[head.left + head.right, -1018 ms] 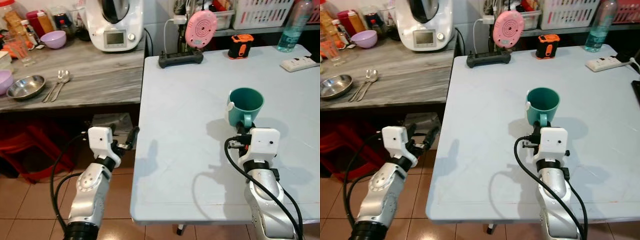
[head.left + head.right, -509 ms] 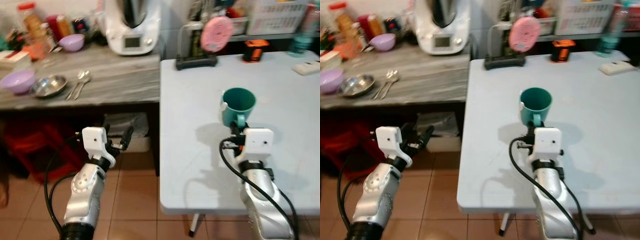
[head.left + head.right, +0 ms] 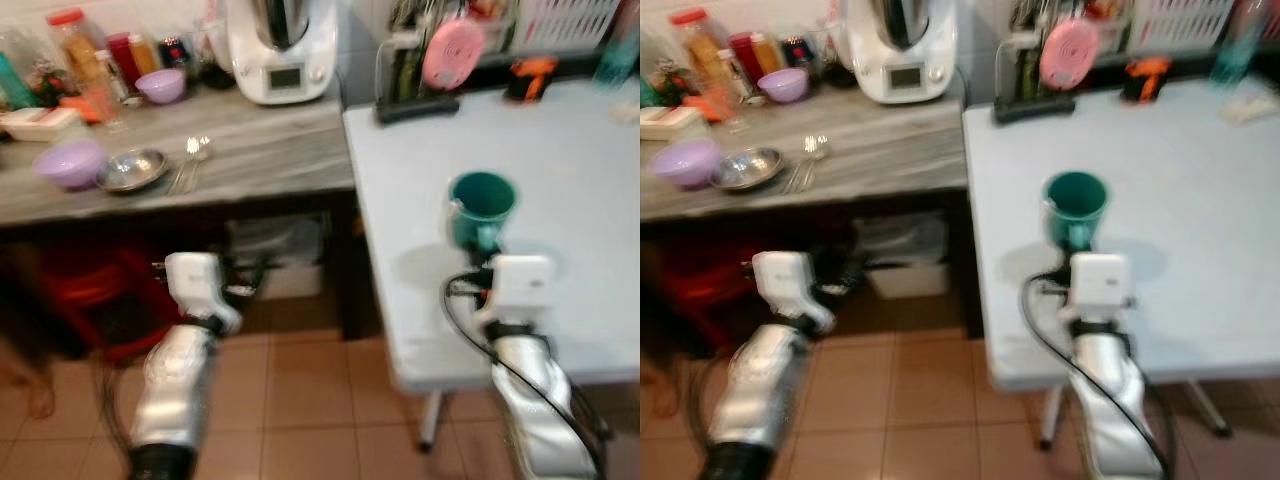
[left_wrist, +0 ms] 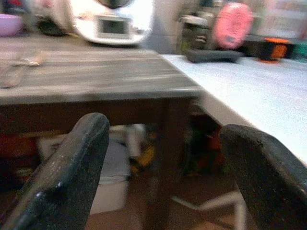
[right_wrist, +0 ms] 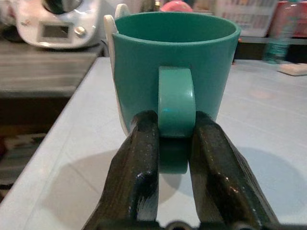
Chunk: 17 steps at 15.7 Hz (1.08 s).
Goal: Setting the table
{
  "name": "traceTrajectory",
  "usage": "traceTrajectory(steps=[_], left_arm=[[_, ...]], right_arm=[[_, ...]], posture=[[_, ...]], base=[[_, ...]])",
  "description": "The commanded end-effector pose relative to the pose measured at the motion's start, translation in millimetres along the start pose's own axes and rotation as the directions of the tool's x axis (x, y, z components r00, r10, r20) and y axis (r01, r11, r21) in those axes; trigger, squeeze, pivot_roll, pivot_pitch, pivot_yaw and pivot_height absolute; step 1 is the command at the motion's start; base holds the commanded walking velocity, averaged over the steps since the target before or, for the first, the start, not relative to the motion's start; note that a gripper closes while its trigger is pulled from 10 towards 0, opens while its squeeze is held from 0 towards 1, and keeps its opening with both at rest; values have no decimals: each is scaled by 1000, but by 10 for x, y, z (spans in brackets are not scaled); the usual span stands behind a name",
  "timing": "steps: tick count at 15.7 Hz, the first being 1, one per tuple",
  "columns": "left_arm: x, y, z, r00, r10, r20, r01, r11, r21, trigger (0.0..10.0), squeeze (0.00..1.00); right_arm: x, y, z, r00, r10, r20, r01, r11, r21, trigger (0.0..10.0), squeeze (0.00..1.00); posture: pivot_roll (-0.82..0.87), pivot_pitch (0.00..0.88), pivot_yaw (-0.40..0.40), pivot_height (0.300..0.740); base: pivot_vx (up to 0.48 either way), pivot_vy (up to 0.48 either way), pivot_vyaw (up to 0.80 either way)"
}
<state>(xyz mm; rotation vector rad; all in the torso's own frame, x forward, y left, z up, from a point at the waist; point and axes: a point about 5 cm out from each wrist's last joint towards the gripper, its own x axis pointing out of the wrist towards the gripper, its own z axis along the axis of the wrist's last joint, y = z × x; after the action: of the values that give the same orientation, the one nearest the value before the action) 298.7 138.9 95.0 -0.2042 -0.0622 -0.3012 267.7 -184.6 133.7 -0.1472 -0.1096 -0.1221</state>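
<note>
Item: teal mug (image 5: 175, 62), one. It is held upright just above the pale blue counter (image 3: 580, 200), directly ahead of the right claw (image 5: 175, 143), handle toward the claw. The claw's two black fingers (image 5: 139, 163) pinch the handle from either side, low on its loop; the hold is narrow and closed on the handle. A white tab shows against the mug's outer wall, on the side away from the handle; what it is cannot be told.

Handling, as judged: rigid, likely ceramic or hard plastic, smooth and possibly glazed, so somewhat slippery between the pads. It appears empty, so light to moderate in weight. Breakable if dropped or knocked against the counter edge. The handle is the natural hold; held there alone, the body may tip or swing, so it should be carried level and slowly.

Left claw (image 4: 163, 167): one, wide apart and empty, held low beside the wooden counter (image 3: 250, 150), well away from the mug.

Other tableware, far from the right claw, on the wooden counter:
- steel bowl (image 3: 132, 168), one
- purple bowls (image 3: 68, 162), two, the second further back
- spoons (image 3: 188, 160), apparently two, lying together; blur prevents a firm count
</note>
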Motion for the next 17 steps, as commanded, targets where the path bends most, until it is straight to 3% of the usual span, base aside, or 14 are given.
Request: traceTrajectory(steps=[1,8,14,17], left_arm=[[-4,84,35,1000,16,3,-16,999,27,10000,0],[33,107,60,999,46,19,-47,998,41,10000,0],[-14,246,65,988,149,31,-151,982,111,10000,0],[-40,244,51,985,169,32,-171,979,113,10000,0]], right_arm=[[13,48,87,999,14,39,-14,1000,10,10000,0],[27,52,110,998,21,54,-21,1000,-1,10000,0],[15,48,97,998,18,52,-18,1000,-2,10000,0],[8,44,102,998,15,56,-16,1000,7,10000,0]], posture=[[-151,25,101,740],[-149,14,97,740],[-146,16,103,740],[-146,18,105,740]], base=[[0,461,0],[0,474,0],[0,477,446],[0,320,279]])
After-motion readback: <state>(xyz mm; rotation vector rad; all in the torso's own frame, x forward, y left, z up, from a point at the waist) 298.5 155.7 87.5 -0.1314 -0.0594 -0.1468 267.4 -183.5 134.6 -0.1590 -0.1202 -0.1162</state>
